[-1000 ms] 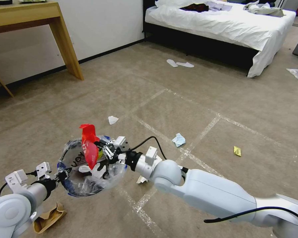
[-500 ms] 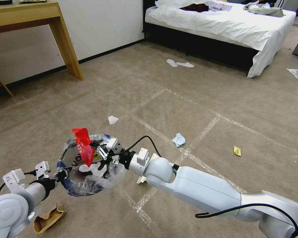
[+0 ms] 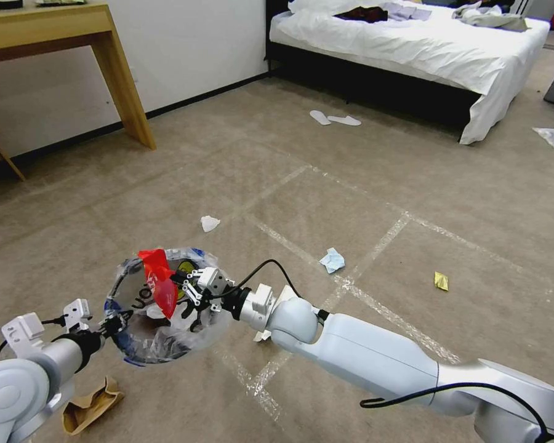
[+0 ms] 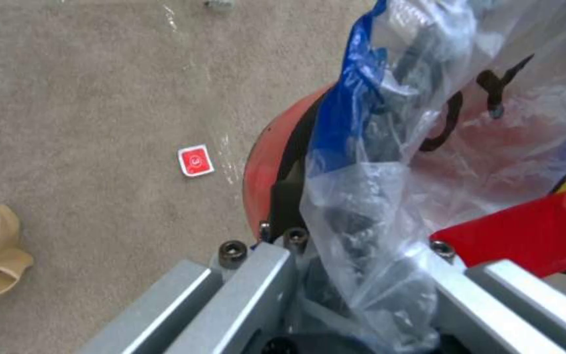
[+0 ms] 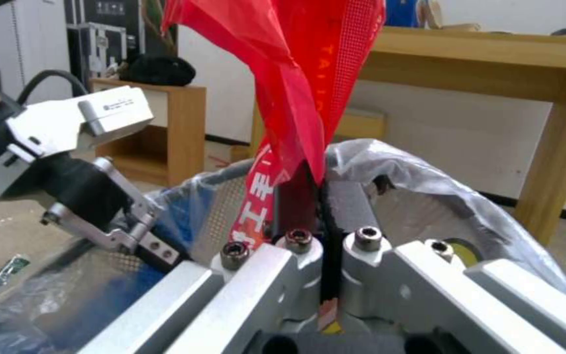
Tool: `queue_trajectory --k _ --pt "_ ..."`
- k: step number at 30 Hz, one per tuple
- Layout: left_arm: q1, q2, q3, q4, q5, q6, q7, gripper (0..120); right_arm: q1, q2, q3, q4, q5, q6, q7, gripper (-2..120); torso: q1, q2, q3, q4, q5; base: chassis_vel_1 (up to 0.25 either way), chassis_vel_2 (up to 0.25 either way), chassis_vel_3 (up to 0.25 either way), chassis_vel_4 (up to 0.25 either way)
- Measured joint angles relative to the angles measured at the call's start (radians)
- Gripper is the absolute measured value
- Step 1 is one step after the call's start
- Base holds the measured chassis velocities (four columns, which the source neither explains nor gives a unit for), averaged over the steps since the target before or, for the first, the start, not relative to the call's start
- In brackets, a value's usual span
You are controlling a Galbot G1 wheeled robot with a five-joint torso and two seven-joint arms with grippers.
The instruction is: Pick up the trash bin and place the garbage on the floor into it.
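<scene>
Right hand (image 3: 188, 284) pinches a limp, featherlight red wrapper (image 3: 158, 280) over the trash bin (image 3: 160, 307), whose rim (seemingly stiff) the left hand (image 3: 109, 322) clamps.

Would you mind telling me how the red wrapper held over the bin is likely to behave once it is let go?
Probably floppy: the red wrapper hangs creased from the right gripper. It looks thin and light, so it may flutter or cling to the fingers. It hangs over the trash bin, which the left gripper holds.
</scene>
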Motion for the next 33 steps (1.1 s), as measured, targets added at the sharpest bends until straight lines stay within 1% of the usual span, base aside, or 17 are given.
queue_trajectory --k 12,13,14,15,16,18,19,22,23,24,25,26,27,28,30,31,33 --pt "-0.006 0.004 0.0 0.004 -0.009 0.0 -0.008 0 -0.013 -0.04 -0.007 0.038 0.001 -0.001 0.002 1 0.0 0.0 0.0 -0.0002 0.0001 0.0 0.0 0.0 0.0" --pt "-0.006 0.005 0.0 0.004 -0.01 0.0 -0.009 0 -0.014 -0.043 -0.01 0.041 0.001 -0.002 0.002 7 0.0 0.0 0.0 -0.0002 0.0001 0.0 0.0 0.0 0.0" --pt "-0.006 0.005 0.0 0.004 -0.01 0.0 -0.009 0 -0.014 -0.043 -0.01 0.041 0.001 -0.002 0.002 7 0.0 0.0 0.0 -0.0002 0.0001 0.0 0.0 0.0 0.0" --pt "-0.006 0.005 0.0 0.004 -0.011 0.0 -0.01 0 -0.015 -0.044 -0.012 0.044 0.002 -0.002 0.004 12 0.0 0.0 0.0 -0.0002 0.0001 0.0 0.0 0.0 0.0" --pt "-0.006 0.005 0.0 0.004 -0.011 0.0 -0.01 0 -0.015 -0.044 -0.012 0.044 0.002 -0.002 0.004 12 0.0 0.0 0.0 -0.0002 0.0001 0.0 0.0 0.0 0.0" --pt "-0.006 0.003 0.0 0.004 -0.011 0.0 -0.01 0 -0.015 -0.043 -0.017 0.047 0.003 -0.004 0.006 25 0.0 0.0 0.0 -0.0001 0.0001 0.0 0.0 0.0 0.0" --pt "-0.006 0.003 0.0 0.004 -0.011 0.0 -0.01 0 -0.015 -0.043 -0.017 0.047 0.003 -0.004 0.006 25 0.0 0.0 0.0 -0.0001 0.0001 0.0 0.0 0.0 0.0" --pt "-0.004 -0.002 0.0 0.005 -0.008 0.0 -0.01 0 -0.012 -0.04 -0.019 0.047 0.003 -0.005 0.007 42 0.0 0.0 0.0 -0.0001 0.0001 0.0 0.0 0.0 0.0" --pt "-0.004 -0.002 0.0 0.005 -0.008 0.0 -0.01 0 -0.012 -0.04 -0.019 0.047 0.003 -0.005 0.007 42 0.0 0.0 0.0 -0.0001 0.0001 0.0 0.0 0.0 0.0" --pt "-0.004 -0.003 0.0 0.005 -0.007 0.0 -0.009 0 -0.01 -0.04 -0.02 0.047 0.003 -0.005 0.007 47 0.0 0.0 0.0 -0.0001 0.0 0.0 0.0 0.0 0.0" --pt "-0.004 -0.003 0.0 0.005 -0.007 0.0 -0.009 0 -0.01 -0.04 -0.02 0.047 0.003 -0.005 0.007 47 0.0 0.0 0.0 -0.0001 0.0 0.0 0.0 0.0 0.0" --pt "-0.004 -0.004 0.0 0.006 -0.006 0.0 -0.009 0 -0.01 -0.038 -0.021 0.047 0.003 -0.005 0.008 55 0.0 0.0 0.0 -0.0001 0.0001 0.0 0.0 0.0 0.0" --pt "-0.005 -0.004 0.0 0.006 -0.006 0.0 -0.009 0 -0.009 -0.037 -0.021 0.046 0.003 -0.005 0.008 59 0.0 0.0 0.0 -0.0001 0.0001 0.0 0.0 0.0 0.0" --pt "-0.005 -0.004 0.0 0.006 -0.006 0.0 -0.009 0 -0.009 -0.037 -0.021 0.046 0.003 -0.005 0.008 59 0.0 0.0 0.0 -0.0001 0.0001 0.0 0.0 0.0 0.0" --pt "-0.006 -0.004 0.001 0.008 -0.005 0.0 -0.007 0 -0.009 -0.036 -0.021 0.046 0.002 -0.005 0.009 72 0.0 0.0 0.0 -0.0001 0.0001 0.0 0.0 0.0 0.0" --pt "-0.006 -0.004 0.001 0.008 -0.005 0.0 -0.007 0 -0.009 -0.036 -0.021 0.046 0.002 -0.005 0.009 72 0.0 0.0 0.0 -0.0001 0.0001 0.0 0.0 0.0 0.0" --pt "-0.006 -0.005 0.002 0.01 -0.002 0.0 -0.006 0 -0.008 -0.038 -0.021 0.045 0.0 -0.005 0.009 82 0.0 0.0 0.0 -0.0001 0.0001 0.0 0.0 0.0 0.0"
